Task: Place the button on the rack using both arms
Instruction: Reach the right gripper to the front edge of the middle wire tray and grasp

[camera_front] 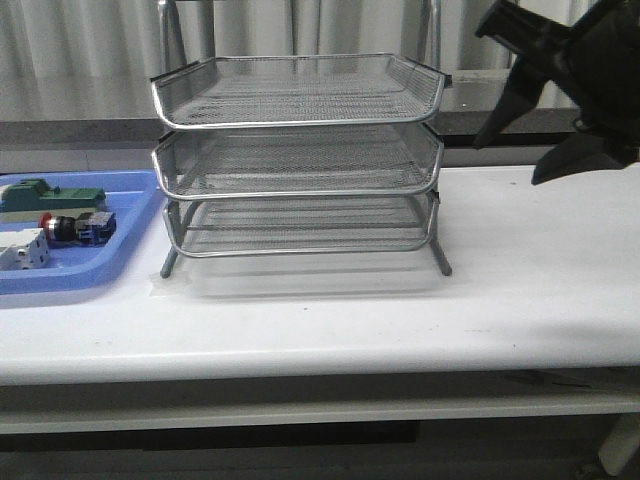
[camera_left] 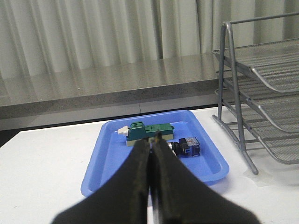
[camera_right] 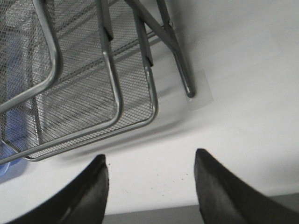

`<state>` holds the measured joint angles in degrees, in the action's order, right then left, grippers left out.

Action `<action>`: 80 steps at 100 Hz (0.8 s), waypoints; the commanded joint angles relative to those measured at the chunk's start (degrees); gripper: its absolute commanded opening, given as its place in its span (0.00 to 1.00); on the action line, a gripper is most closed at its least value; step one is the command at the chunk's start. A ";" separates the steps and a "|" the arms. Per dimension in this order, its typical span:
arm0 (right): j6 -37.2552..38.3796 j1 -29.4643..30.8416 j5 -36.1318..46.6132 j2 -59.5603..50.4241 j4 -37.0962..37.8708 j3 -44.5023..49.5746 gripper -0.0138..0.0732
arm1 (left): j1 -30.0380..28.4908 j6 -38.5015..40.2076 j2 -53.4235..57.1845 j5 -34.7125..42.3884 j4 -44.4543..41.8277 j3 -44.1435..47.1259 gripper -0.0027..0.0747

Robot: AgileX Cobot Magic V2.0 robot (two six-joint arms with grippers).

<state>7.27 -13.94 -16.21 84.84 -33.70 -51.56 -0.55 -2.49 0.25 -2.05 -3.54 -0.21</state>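
Pale curtains hang behind a grey stone-look ledge, and in front of it runs a white table [camera_front: 400,310]. At the table's middle stands the rack [camera_front: 300,150], three wire-mesh tiers in a metal frame, its feet on the tabletop. To the rack's left, just beside it, lies a blue tray [camera_front: 110,262]. The button [camera_front: 75,227] rests on its side in that tray, red head pointing left, blue block toward the rack. Farther back in the tray sits a green block [camera_front: 55,195], and a white part [camera_front: 22,250] lies at the near left, just beside the button. In the left wrist view the left gripper [camera_left: 152,142] is short of the tray, pointing level toward it, with its fingers pressed together, nothing between them; its tips appear in line with the green block [camera_left: 147,131], while the button [camera_left: 187,146] shows just to one side. The right gripper [camera_front: 540,140] is held at the far right, beside the rack, well apart from the tray. Its fingers [camera_right: 93,191] are spread wide and hold nothing, over bare table near the rack's [camera_right: 84,93] right front foot.
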 commanded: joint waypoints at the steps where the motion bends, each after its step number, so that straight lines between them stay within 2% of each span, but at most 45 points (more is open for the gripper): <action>1: -0.15 -0.50 3.03 1.09 -1.65 -4.35 0.65 | -0.04 0.67 1.82 5.03 0.43 3.23 0.01; 62: -0.15 -3.36 2.91 12.75 -3.58 -14.90 0.65 | -0.04 0.67 1.82 5.03 0.43 3.23 0.01; 80: -0.15 -3.74 3.34 14.70 -3.72 -16.44 0.61 | -0.04 0.67 1.82 5.03 0.43 3.23 0.01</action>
<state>7.27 -17.54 -15.85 101.51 -36.68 -65.82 -0.55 -2.49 0.25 -2.05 -3.54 -0.21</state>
